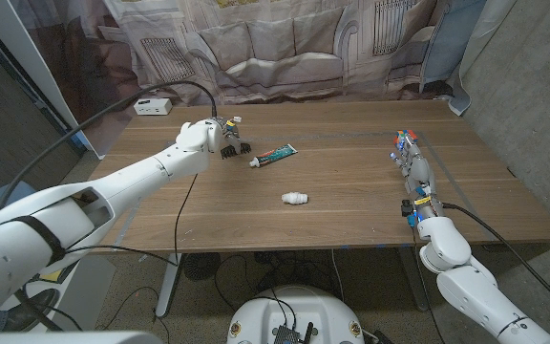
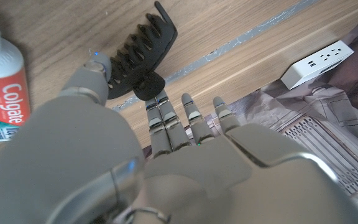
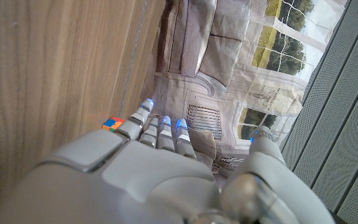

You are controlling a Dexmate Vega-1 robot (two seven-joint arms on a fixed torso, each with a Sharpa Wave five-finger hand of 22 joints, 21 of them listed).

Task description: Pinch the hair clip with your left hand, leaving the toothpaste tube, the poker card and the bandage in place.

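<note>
The black toothed hair clip (image 2: 143,53) sits between the thumb and a fingertip (image 2: 157,102) of my left hand (image 2: 135,155), which is still open around it. In the head view, my left hand (image 1: 216,136) is at the table's far left-middle with the clip (image 1: 236,146) dark under its fingers. I cannot tell whether the clip is off the wood. The Colgate toothpaste tube (image 1: 273,156) lies just right of the clip, also seen as the tube (image 2: 2,87). A small white bandage roll (image 1: 295,198) lies nearer the table's middle. My right hand (image 1: 414,167) stands on its edge at the right, fingers straight, holding nothing.
A white power strip (image 1: 153,106) with its cable lies at the far left corner, also seen as the strip (image 2: 319,62). A printed cloth backdrop (image 1: 285,43) hangs behind the table. A grey tape line (image 1: 518,182) runs close beside my right hand (image 3: 148,168).
</note>
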